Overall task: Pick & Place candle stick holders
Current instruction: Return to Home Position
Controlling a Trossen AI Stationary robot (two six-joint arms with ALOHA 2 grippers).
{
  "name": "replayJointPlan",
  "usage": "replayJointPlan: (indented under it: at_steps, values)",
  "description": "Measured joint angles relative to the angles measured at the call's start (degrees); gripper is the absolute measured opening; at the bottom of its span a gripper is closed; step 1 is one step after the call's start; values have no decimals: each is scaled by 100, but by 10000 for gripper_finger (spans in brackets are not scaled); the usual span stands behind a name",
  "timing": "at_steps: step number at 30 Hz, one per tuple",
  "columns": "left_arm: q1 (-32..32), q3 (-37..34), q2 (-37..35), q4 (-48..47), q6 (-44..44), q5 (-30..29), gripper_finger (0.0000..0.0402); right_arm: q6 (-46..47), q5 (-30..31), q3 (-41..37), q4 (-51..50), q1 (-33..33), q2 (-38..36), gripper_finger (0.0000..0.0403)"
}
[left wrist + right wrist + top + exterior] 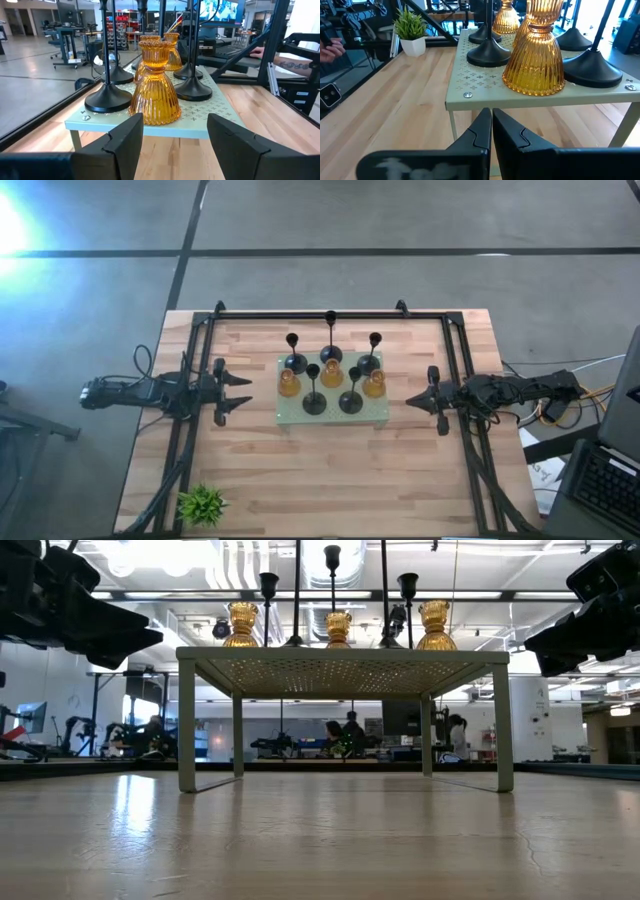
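Eight candle stick holders stand upright on their bases on a pale green perforated stand [300,418] at the table's middle. Five are black with dome bases, such as the far one [330,326] and a near one [313,402]. Three are amber and bulbous: left [289,384], middle [331,373] and right [374,384]. My left gripper [240,393] is open and empty, level, just left of the stand, facing the left amber holder [154,85]. My right gripper [415,398] is shut and empty, just right of the stand, facing the right amber holder [535,60].
The stand is raised on thin legs [187,725] above the wooden table. A small green plant [203,503] stands at the near left corner. Black frame rails [330,314] run along the far edge and both sides. A person's hand [331,47] shows beyond the table.
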Motion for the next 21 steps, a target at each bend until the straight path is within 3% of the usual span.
replayJointPlan:
  at_steps: [21]
  values:
    - [0, 2, 0, 8, 44, -2, 225, 0, 1, 0, 0, 0, 0, 9]
